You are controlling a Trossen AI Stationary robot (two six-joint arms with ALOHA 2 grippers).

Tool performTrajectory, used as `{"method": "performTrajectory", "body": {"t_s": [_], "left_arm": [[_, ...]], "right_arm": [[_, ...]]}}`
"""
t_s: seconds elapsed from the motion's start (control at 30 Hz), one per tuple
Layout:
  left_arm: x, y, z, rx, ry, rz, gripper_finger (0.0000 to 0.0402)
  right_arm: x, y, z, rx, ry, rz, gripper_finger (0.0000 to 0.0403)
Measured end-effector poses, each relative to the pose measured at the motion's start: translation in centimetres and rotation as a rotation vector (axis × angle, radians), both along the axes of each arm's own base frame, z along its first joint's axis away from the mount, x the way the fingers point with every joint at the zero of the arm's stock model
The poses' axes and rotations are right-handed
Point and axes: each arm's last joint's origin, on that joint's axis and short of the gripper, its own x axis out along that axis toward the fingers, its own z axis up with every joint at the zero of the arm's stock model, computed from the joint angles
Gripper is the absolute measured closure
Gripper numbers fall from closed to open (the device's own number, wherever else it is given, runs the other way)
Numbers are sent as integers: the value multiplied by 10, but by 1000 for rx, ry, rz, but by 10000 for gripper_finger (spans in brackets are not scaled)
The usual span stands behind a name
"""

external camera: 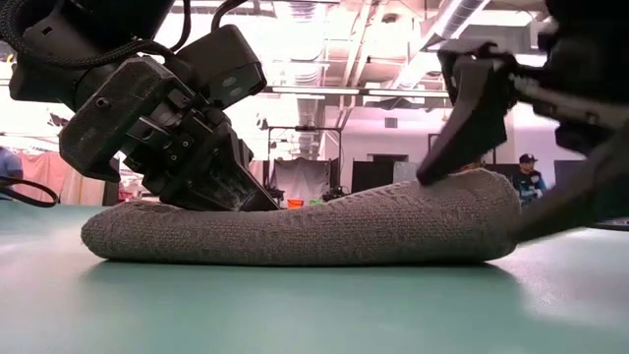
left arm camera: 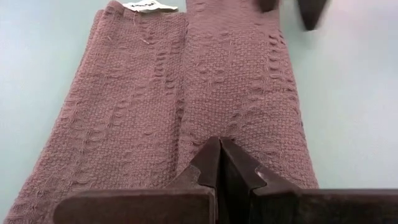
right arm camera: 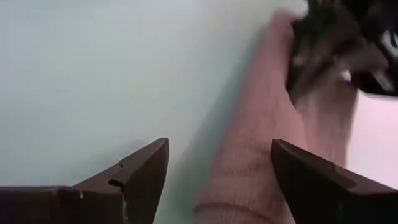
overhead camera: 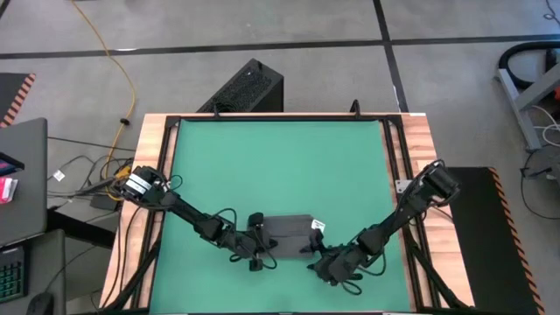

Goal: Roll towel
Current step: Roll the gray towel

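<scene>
The dark grey towel (overhead camera: 289,233) lies as a low, flattened roll (external camera: 295,231) along the green table's near part, resting on its underside. Its white tag (overhead camera: 318,226) shows at the right end (left arm camera: 149,6). My left gripper (left arm camera: 219,163) is shut and sits on the roll's left part (external camera: 241,202). My right gripper (right arm camera: 217,171) is open at the roll's right end, one finger (external camera: 457,128) above the cloth and the other (external camera: 565,211) beside the end. My left gripper sets its shut fingertips (left arm camera: 221,155) on the roll's top surface near the left end (left arm camera: 205,134), slanting down from the table's left. The towel lies flat on the table beneath them. Whether any cloth is caught between the tips does not show. My right gripper: I cannot tell whether its upper fingertip (external camera: 428,177) touches the towel's top.
The green mat (overhead camera: 280,166) stretches bare toward the far edge, framed by black rails (overhead camera: 149,175). A black box (overhead camera: 249,87) stands on the floor beyond the far edge. People (external camera: 528,175) are in the room behind the table.
</scene>
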Motion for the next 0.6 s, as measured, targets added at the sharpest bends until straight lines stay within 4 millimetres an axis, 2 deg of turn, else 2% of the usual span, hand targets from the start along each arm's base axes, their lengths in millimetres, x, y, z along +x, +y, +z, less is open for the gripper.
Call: {"method": "performTrajectory", "body": {"t_s": [0.13,0.5,0.6], "left_arm": [[0,0,0,-6,4,-6,402],[0,0,0,-7,5,-10,402],[0,0,0,-7,5,-10,402]], "right_arm": [[0,-5,-3,-65,27,-84,98],[-6,1,3,-125,-22,-99,101],[-8,-3,-1,-161,15,-114,101]]}}
